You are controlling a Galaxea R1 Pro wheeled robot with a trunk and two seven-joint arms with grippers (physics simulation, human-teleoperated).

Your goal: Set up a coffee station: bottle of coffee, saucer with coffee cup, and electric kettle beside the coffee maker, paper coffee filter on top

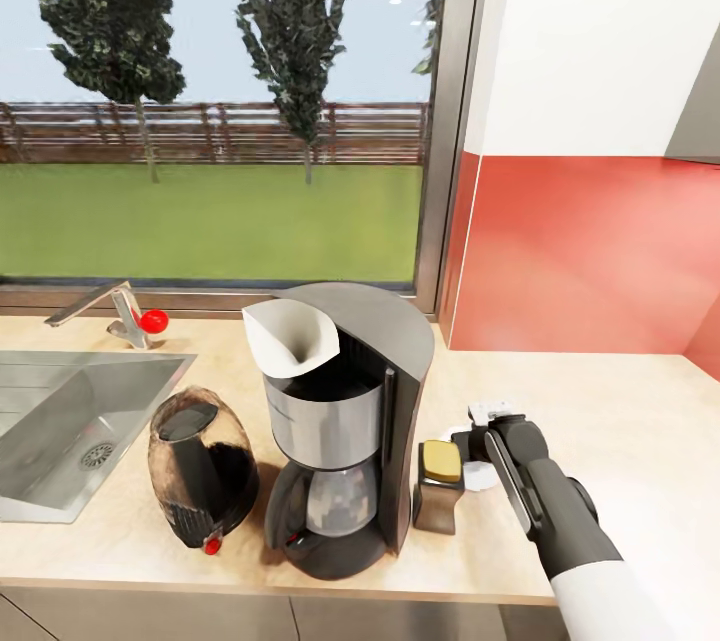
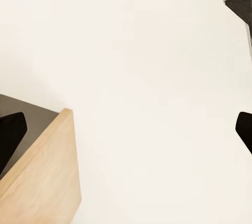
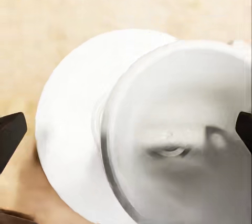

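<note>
Cup (image 3: 178,129) under my right wrist camera, seen from straight above, white and round, sitting over the saucer (image 3: 68,129). It looks off-centre on the saucer, shifted toward one edge and overhanging it in that view; I can't tell whether it rests on the plate or is just above it. My right gripper (image 3: 126,135) has its two dark fingertips (image 3: 10,135) at opposite edges of the wrist picture, spread wide with the cup between them and no contact that I can see. In the head view the same gripper (image 1: 492,441) points down at the counter (image 1: 620,421), and a sliver of the saucer (image 1: 482,477) shows beneath it.

Just left of that stands the bottle (image 1: 438,486), dark with a yellow cap, close beside the coffee maker (image 1: 345,421). The filter (image 1: 290,338), a white cone, sits tilted on the maker's top at its left front. The kettle (image 1: 203,471) stands on the maker's other side, near its base, red switch low at the front. Further left are the sink (image 1: 70,431) and the tap (image 1: 120,311), with a window (image 1: 210,101) behind.

My left gripper (image 2: 126,129) looks at a pale surface and a wooden edge (image 2: 47,177); its fingertips (image 2: 10,129) sit far apart with nothing between them.
</note>
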